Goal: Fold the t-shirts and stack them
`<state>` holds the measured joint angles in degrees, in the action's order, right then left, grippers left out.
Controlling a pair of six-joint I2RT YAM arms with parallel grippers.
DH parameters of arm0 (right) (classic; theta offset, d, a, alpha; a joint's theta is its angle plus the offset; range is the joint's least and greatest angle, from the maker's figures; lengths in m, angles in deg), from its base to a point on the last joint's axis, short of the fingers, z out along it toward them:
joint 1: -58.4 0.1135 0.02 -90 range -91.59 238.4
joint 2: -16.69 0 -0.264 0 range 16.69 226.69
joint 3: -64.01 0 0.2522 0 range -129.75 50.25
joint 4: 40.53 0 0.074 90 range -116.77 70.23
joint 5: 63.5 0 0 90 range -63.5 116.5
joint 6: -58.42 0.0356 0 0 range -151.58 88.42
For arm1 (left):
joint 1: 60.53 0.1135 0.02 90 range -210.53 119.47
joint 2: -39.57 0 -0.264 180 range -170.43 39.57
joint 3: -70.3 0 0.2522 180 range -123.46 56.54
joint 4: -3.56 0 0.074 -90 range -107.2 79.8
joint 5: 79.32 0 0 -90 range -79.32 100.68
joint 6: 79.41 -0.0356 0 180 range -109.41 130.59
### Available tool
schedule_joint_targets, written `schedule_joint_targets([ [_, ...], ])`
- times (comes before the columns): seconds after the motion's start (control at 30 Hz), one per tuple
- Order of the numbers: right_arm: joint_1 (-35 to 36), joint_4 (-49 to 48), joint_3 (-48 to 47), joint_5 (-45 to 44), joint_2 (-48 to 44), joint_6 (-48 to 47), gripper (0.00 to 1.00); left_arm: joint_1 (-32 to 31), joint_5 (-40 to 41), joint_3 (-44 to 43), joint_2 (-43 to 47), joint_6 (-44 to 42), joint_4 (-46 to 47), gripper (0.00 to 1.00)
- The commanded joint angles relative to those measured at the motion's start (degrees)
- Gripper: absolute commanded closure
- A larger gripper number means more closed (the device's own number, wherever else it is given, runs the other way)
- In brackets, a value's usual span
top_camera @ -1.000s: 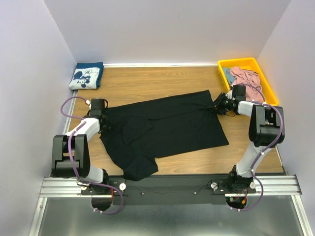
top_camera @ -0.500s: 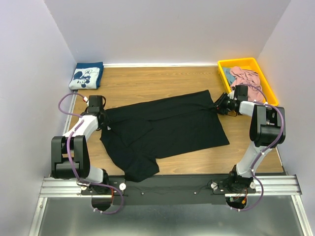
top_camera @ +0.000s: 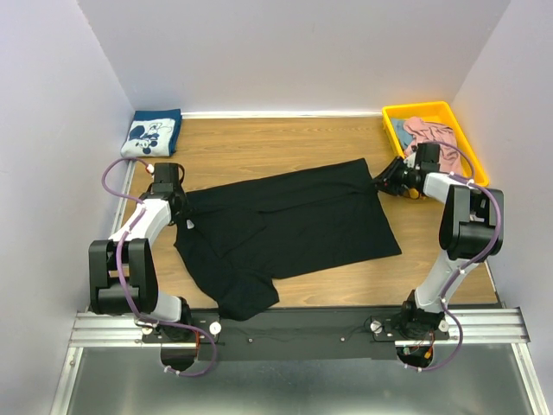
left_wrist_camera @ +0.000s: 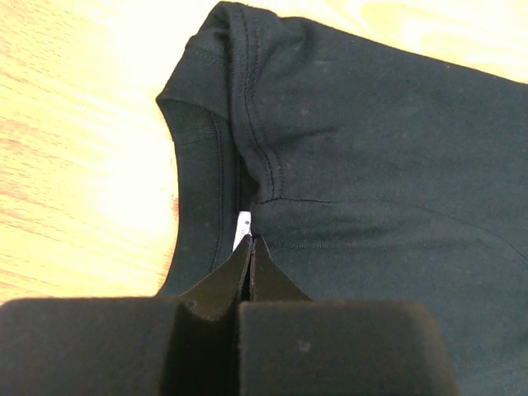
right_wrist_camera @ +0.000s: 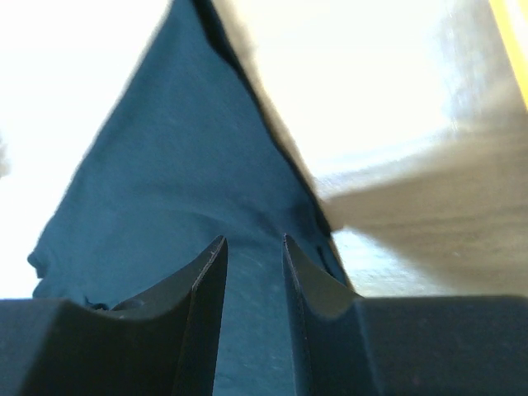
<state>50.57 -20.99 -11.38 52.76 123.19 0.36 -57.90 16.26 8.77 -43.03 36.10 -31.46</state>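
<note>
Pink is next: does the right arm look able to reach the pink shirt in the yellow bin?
Likely yes: the pink shirt lies uncovered in the yellow bin beside the right claw.

Black-and-white arms [top_camera: 143, 226], purple cables [top_camera: 104, 179]

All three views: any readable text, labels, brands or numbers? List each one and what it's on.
No text can be read in any view.
The white neck tag on the black t-shirt: too small to read.
The print on the navy t-shirt: a white cartoon mouse, a picture only, no letters legible.
The yellow bin: no markings visible.
</note>
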Motion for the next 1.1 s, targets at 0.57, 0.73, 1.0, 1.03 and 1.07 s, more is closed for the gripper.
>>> schedule_joint_targets([
  [0.57, 0.2, 0.5, -7.0, -2.1, 10.5, 0.5, 0.60, 0.9, 2.3, -3.6, 1.6, -1.6, -4.8, 1.00],
  [0.73, 0.2, 0.7, -6.8, -3.8, 10.8, -0.7, 0.60, 1.3, 2.7, -4.7, 1.1, -2.0, -6.2, 1.00],
  [1.0, 0.1, 1.1, -7.5, -5.3, 10.5, -1.8, 0.60, 3.6, 3.2, -6.3, 0.0, -3.0, -7.7, 1.00],
  [1.03, 0.1, 1.2, -7.5, -5.3, 10.5, -1.9, 0.60, 3.5, 3.0, -6.0, -0.4, -3.1, -7.4, 1.00],
  [1.07, 0.1, 1.3, -7.6, -5.3, 10.5, -2.1, 0.60, 3.6, 1.9, -5.9, -1.2, -3.2, -7.0, 1.00],
])
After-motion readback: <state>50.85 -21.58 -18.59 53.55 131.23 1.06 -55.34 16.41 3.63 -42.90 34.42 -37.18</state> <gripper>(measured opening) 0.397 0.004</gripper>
